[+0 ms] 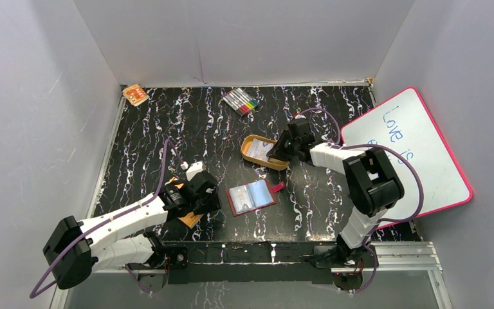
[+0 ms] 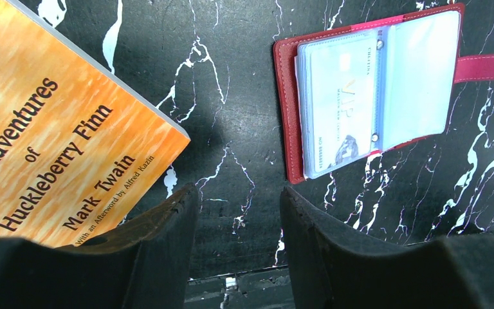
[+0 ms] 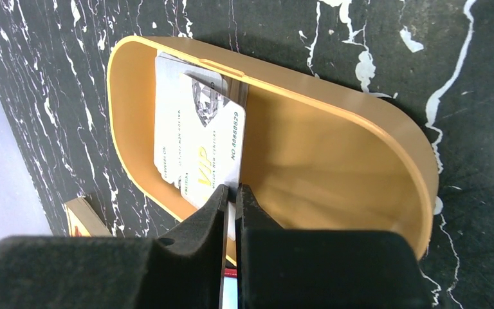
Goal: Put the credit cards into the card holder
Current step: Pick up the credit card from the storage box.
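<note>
Right pincer (image 3: 231,193) clenched on the near edge of a credit card (image 3: 209,138), tilting it up in the orange tin (image 3: 360,112), likely for lifting out. Left pincer (image 2: 238,212) released and empty; just ahead and right of it the card holder (image 2: 288,116) lies open, pockets up, ready to receive.
</note>
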`<state>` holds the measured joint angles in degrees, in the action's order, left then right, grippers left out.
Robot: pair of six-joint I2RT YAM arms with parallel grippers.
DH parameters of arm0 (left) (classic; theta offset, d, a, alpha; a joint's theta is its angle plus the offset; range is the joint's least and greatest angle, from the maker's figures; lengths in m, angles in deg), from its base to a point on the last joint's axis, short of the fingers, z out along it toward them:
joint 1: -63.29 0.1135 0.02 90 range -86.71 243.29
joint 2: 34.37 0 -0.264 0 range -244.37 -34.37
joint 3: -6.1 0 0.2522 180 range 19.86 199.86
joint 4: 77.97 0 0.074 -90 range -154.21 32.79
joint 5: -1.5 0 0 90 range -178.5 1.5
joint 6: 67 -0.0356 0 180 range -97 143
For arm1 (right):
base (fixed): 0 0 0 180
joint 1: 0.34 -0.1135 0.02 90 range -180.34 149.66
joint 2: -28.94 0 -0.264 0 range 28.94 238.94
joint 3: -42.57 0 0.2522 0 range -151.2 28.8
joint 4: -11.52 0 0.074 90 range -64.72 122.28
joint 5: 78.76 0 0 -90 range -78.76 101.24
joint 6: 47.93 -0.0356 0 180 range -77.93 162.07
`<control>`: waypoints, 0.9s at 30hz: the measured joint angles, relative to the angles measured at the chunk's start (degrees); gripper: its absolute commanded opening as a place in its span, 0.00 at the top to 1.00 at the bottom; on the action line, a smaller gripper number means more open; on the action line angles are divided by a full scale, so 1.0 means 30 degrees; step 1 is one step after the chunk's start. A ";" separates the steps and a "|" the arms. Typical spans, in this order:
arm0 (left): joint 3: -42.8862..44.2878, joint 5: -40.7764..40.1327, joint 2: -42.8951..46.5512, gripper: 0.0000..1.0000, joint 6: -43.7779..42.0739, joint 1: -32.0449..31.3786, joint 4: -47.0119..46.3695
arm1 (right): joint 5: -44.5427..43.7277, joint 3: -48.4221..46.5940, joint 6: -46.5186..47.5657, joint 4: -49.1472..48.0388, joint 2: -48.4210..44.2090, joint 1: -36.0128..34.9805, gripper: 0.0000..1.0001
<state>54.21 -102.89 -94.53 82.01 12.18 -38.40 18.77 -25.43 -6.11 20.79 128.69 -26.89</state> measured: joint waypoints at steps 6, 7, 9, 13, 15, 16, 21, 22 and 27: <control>0.0000 0.0000 -0.0007 0.53 0.0000 0.0000 0.0000 | 0.0066 0.0306 -0.0058 0.0146 -0.0758 0.0204 1.00; 0.0000 0.0000 -0.0007 0.53 0.0000 0.0000 0.0000 | 0.0066 0.0313 -0.0073 0.0189 -0.0940 0.0219 1.00; 0.0000 -0.0007 -0.0007 0.53 0.0000 0.0000 0.0000 | 0.0073 0.0386 -0.0168 0.0321 -0.1392 0.0226 1.00; 0.0000 -0.0015 0.0000 0.53 -0.0007 0.0000 0.0000 | 0.0131 0.0437 -0.0474 0.0758 -0.2353 0.0240 1.00; 0.0000 -0.0087 0.0029 0.53 -0.0022 0.0000 0.0000 | 0.0124 0.0437 -0.0729 0.1239 -0.2885 0.0248 1.00; 0.0015 -0.0153 0.0058 0.53 -0.0051 0.0000 0.0000 | 0.0124 0.0437 -0.0940 0.1566 -0.3235 0.0277 1.00; 0.0583 -0.0780 0.0299 0.53 -0.0612 0.0000 0.0109 | 0.0714 0.0437 -0.2550 0.3810 -0.5639 0.0627 1.00; 0.0780 -0.0918 0.0328 0.52 -0.0758 0.0000 0.0138 | 0.0962 0.0437 -0.2929 0.4248 -0.6171 0.0758 1.00; 0.2047 -0.1486 0.0342 0.51 -0.1778 0.0000 0.0036 | 0.2528 0.0306 -0.4561 0.6535 -0.8794 0.1530 1.00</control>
<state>60.35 -107.35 -93.50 76.67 12.18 -38.29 26.35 -24.52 -19.80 40.39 102.31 -22.30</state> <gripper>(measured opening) 0.479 0.011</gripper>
